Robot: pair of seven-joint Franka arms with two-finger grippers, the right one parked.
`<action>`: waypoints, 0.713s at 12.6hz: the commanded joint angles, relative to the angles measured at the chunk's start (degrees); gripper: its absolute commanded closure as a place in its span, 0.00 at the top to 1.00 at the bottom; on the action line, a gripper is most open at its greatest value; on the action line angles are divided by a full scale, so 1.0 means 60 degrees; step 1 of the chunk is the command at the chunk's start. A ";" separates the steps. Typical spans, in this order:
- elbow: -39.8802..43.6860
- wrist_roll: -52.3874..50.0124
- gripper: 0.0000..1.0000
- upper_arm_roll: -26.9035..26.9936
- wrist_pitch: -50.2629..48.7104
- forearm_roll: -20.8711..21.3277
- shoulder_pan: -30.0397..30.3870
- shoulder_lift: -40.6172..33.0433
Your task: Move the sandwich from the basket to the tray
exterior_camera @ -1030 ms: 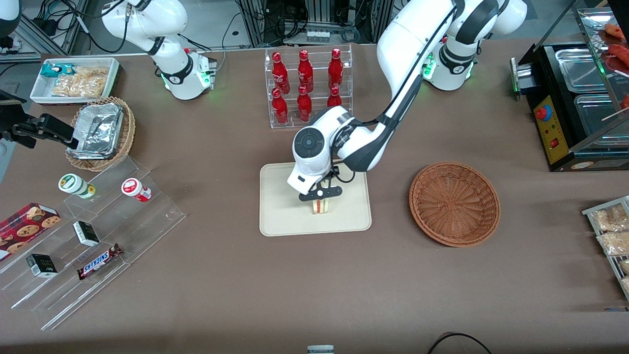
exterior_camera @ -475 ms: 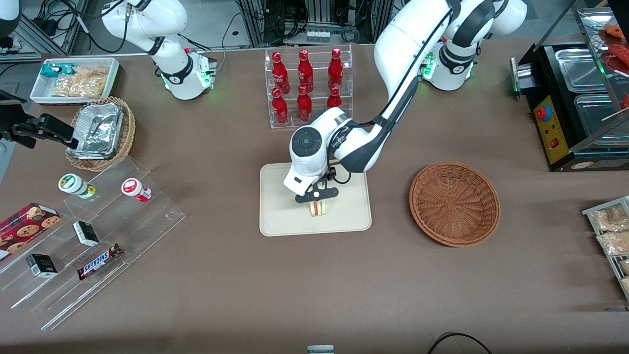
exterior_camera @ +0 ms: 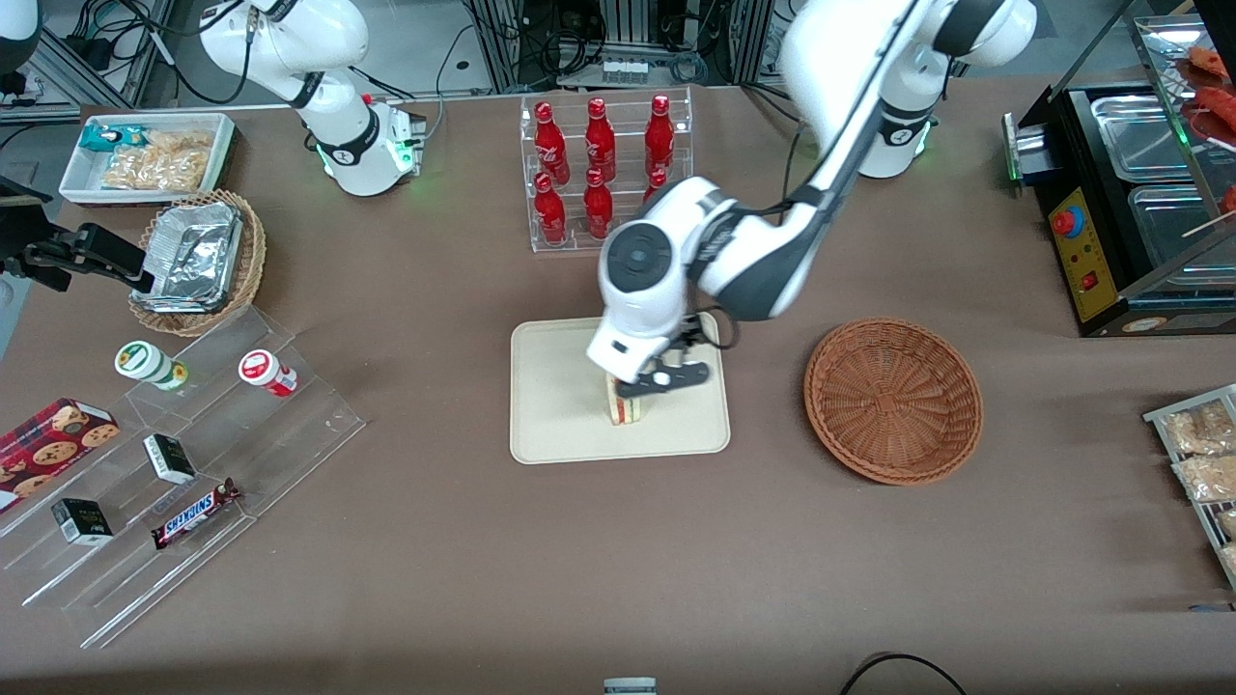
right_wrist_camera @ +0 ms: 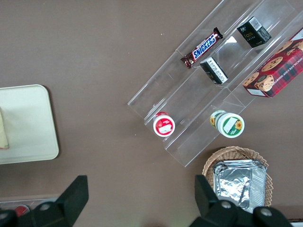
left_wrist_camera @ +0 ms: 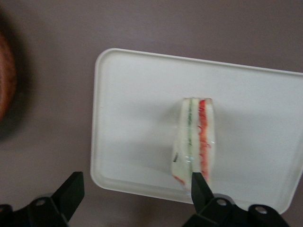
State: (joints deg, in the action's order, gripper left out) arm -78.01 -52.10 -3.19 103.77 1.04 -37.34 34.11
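The sandwich (exterior_camera: 626, 409) stands on its edge on the cream tray (exterior_camera: 555, 386), about in the middle. In the left wrist view its red and green stripes (left_wrist_camera: 194, 137) show on the tray (left_wrist_camera: 132, 94). My left gripper (exterior_camera: 664, 379) is open and empty. It hovers above the tray, just beside the sandwich toward the basket, with its black fingertips (left_wrist_camera: 72, 188) wide apart. The reddish-brown wicker basket (exterior_camera: 893, 399) lies empty toward the working arm's end, and its rim shows in the left wrist view (left_wrist_camera: 5, 75).
A rack of red bottles (exterior_camera: 603, 169) stands farther from the front camera than the tray. A clear stepped shelf with snacks (exterior_camera: 183, 463), a foil-lined basket (exterior_camera: 198, 261) and a white bin (exterior_camera: 145, 154) lie toward the parked arm's end. A food warmer (exterior_camera: 1130, 193) stands at the working arm's end.
My gripper was around the sandwich on the tray. It has let go, risen, and shifted toward the basket. The sandwich stays standing on the tray.
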 commanded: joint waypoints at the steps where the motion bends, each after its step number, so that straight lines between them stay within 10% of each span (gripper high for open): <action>1: -0.0884 0.0318 1.00 -0.0026 -0.0288 0.0134 0.0844 -0.0762; 9: -0.3154 0.4415 1.00 -0.0011 -0.0551 0.0134 0.3203 -0.3368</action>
State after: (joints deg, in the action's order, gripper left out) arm -91.29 -30.61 -2.62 101.24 1.15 -20.90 20.43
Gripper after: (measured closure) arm 0.000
